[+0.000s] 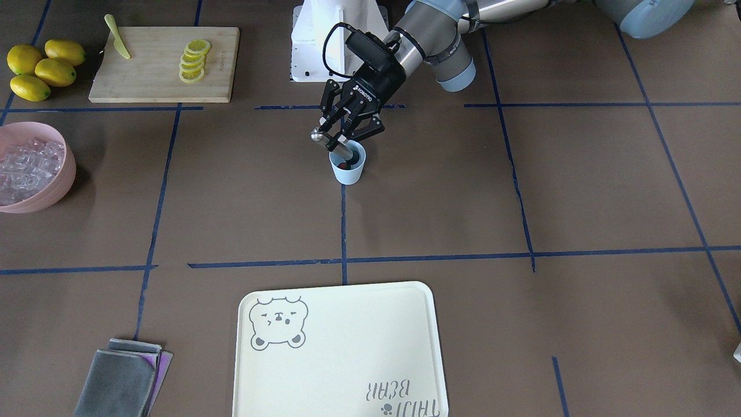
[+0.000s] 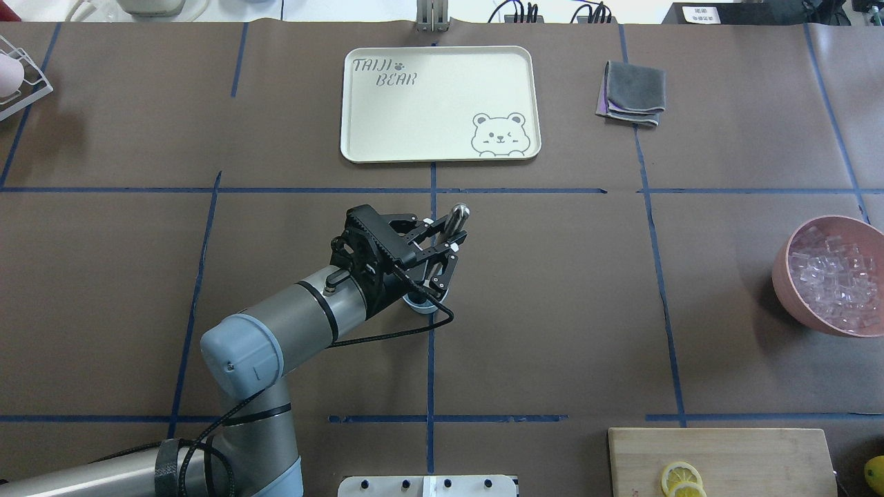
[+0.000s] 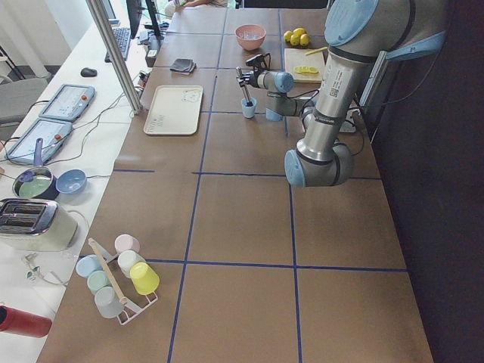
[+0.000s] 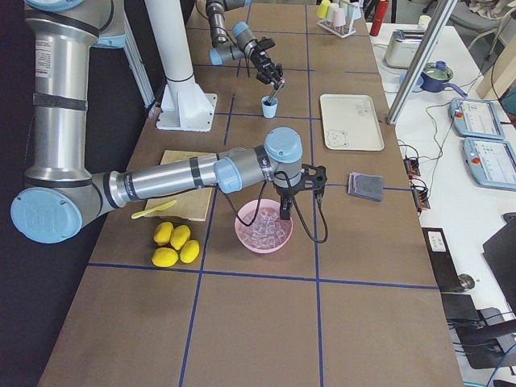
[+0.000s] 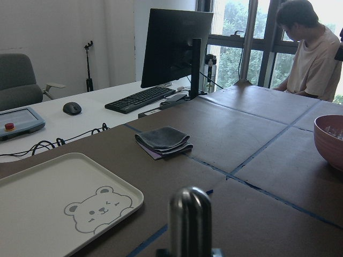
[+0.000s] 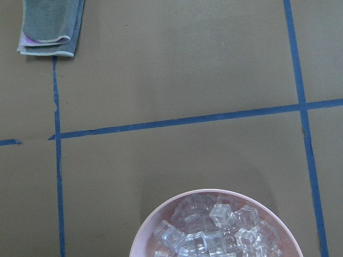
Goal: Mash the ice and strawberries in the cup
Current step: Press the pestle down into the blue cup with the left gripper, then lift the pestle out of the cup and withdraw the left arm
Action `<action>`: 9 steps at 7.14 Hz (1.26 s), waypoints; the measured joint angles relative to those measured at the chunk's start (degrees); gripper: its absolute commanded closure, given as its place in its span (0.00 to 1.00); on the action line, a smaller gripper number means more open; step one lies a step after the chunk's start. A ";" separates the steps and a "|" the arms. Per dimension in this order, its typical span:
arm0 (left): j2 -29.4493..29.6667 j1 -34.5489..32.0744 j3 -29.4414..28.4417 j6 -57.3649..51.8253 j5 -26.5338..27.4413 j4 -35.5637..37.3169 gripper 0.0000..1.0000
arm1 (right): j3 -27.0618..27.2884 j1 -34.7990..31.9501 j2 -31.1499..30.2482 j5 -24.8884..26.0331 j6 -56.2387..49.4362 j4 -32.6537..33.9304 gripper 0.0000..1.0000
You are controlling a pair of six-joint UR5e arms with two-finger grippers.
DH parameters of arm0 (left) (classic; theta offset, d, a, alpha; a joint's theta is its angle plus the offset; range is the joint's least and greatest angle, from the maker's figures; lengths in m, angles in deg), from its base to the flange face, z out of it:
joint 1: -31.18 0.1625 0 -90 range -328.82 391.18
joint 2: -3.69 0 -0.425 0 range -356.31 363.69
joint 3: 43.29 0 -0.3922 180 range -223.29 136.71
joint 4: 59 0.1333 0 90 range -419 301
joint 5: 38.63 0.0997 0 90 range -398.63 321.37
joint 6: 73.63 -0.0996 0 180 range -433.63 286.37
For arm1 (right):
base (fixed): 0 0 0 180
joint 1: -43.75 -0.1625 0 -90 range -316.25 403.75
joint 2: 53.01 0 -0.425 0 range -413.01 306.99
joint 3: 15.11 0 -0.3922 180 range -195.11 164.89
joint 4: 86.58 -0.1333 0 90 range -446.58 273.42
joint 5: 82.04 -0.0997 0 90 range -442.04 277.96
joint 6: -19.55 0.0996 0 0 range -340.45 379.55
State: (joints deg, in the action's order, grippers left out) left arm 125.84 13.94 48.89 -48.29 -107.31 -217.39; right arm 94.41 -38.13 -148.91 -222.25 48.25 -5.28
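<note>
Steel pestle (image 1: 317,136) clamped between its closed fingers, the left gripper (image 1: 341,138) leaned the tool into the pale blue cup (image 1: 349,172) at mid-table, as we saw it from the front. A red strawberry (image 1: 344,166) showed inside the cup. The ice (image 1: 26,168) lay heaped in the pink bowl (image 1: 61,188) well apart, near the lemons (image 1: 40,68) and the cutting board (image 1: 156,78).

From overhead, we saw the pestle's rounded top pointing toward the cream tray (image 2: 387,124), with only a sliver of the cup showing under the gripper.

From the table's left end, the pestle stood tilted in the cup.

From the right end, we found the right gripper (image 4: 288,200) hanging over the bowl of ice; its fingers were parted wide.

The left wrist camera looked past the pestle's top to the tray, the folded cloths (image 5: 163,140) and a person (image 5: 313,53) by the windows.

The right wrist camera looked down on the bowl's ice.
</note>
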 measured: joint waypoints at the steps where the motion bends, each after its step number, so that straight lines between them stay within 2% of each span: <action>1: -0.02 0.21 -0.04 -0.21 0.02 0.01 1.00 | 0.00 -0.03 0.00 -0.04 0.02 0.00 0.01; 4: 0.17 0.52 0.33 -0.58 0.15 0.01 1.00 | 0.16 -0.01 -0.08 -0.14 0.01 0.00 0.01; 7: 1.20 -0.34 2.88 -0.85 4.18 0.68 1.00 | 0.24 0.02 -0.27 -0.15 0.04 -0.02 0.01; 9: 0.94 -4.52 8.41 -1.82 4.94 6.56 1.00 | 0.10 0.00 -0.39 0.05 0.04 -0.08 0.01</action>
State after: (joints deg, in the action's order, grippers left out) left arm 126.78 9.43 57.30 -50.11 -102.37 -210.83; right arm 94.50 -38.13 -149.29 -222.21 48.29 -5.35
